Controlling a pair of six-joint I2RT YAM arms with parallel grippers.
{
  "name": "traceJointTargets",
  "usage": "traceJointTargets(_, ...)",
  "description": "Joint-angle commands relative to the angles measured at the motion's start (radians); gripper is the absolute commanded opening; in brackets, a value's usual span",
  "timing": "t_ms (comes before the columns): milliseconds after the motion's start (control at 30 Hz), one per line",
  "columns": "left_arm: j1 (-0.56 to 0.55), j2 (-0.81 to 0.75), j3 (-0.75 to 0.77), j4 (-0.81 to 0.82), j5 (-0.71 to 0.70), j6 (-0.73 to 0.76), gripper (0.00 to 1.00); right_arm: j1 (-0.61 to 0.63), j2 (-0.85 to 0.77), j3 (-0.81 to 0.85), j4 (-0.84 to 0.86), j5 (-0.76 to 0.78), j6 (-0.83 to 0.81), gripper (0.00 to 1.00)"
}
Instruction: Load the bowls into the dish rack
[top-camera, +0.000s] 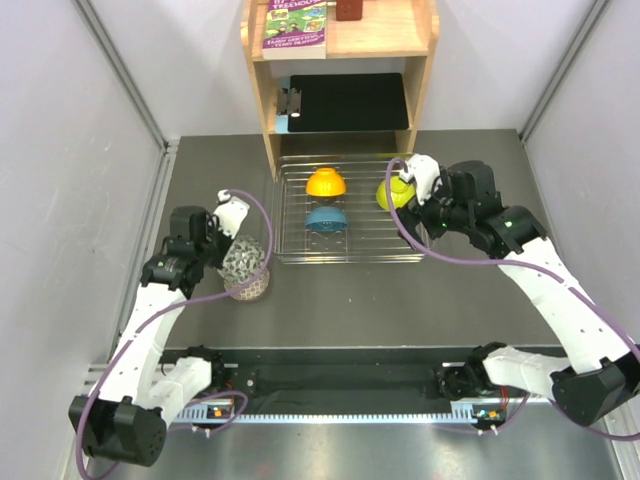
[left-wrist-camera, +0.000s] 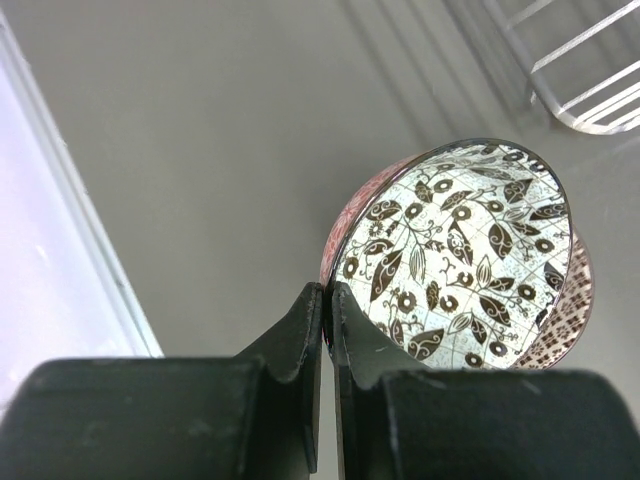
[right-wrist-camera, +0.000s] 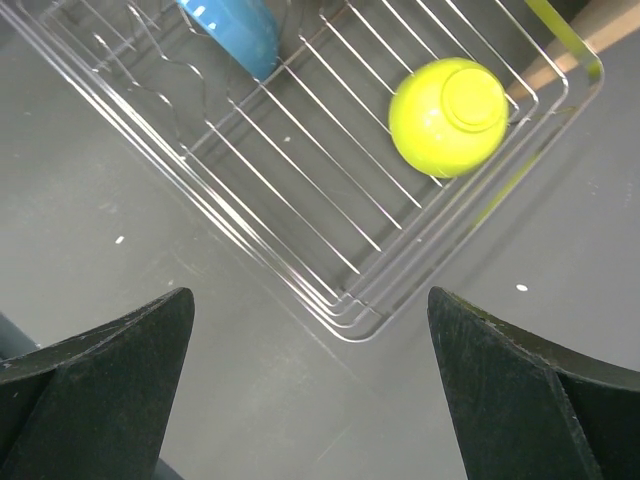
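Three bowls in the rack, two outside it at the left arm.
From above, the dish rack (top-camera: 370, 245) holds the orange bowl (top-camera: 326, 182), the blue bowl (top-camera: 326, 218) and, at its right end, the lime-green bowl (top-camera: 392, 194); the white patterned bowl (top-camera: 243, 258) and the pinkish bowl (top-camera: 248, 291) sit together left of the rack. Left wrist: the left gripper (left-wrist-camera: 328, 300) pinches the tilted white patterned bowl's rim. Right wrist: the right gripper (right-wrist-camera: 310, 400) gapes wide, empty, above the rack's corner.
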Motion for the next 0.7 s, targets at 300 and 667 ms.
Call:
traceJointTargets(300, -0.001, -0.062, 0.187, -0.048, 0.339, 0.031, 0.00, -0.009, 0.183, 0.244, -0.020, -0.531, 0.093, 1.00)
traceJointTargets(667, -0.063, 0.033, 0.351, -0.068, 0.578, 0.029, 0.00, -0.006, 0.444, 0.389, -0.024, -0.877, 0.203, 1.00)
